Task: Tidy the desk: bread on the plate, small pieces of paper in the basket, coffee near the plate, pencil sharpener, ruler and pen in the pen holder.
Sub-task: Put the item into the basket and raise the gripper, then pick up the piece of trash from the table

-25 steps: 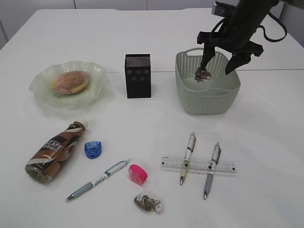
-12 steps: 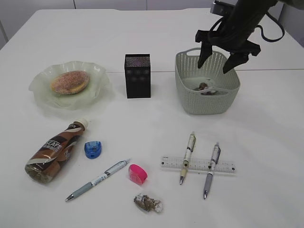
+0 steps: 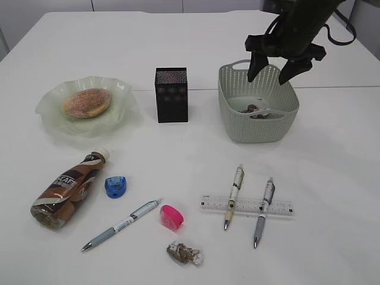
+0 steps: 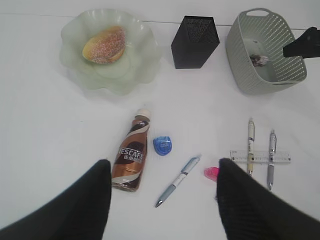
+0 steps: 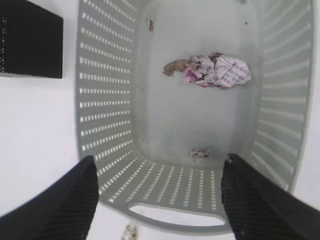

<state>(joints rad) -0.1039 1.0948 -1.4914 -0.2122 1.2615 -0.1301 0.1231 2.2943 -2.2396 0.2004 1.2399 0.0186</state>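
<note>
My right gripper (image 3: 268, 76) hangs open and empty over the basket (image 3: 255, 127). One crumpled piece of paper (image 5: 215, 70) and a few smaller scraps lie on the basket floor, well clear of the fingers. A second wad of paper (image 3: 184, 253) lies on the desk near the front edge. The bread (image 3: 87, 103) rests on the green plate (image 3: 122, 113). The coffee (image 3: 66, 190) lies on its side below the plate. A blue pencil sharpener (image 3: 116, 186), a pink one (image 3: 171, 217), the ruler (image 3: 246, 206) and three pens lie on the desk. My left gripper (image 4: 163, 165) is open, high above them.
The black pen holder (image 3: 171, 95) stands upright between the plate and the basket. Two pens (image 3: 233, 196) (image 3: 262, 211) lie across the ruler. The third pen (image 3: 123, 225) lies slanted between the two sharpeners. The left arm is out of the exterior view.
The paper wad left my right gripper's fingers and now lies on the basket floor. The right gripper rose a little above the rim. The left gripper has not moved.
</note>
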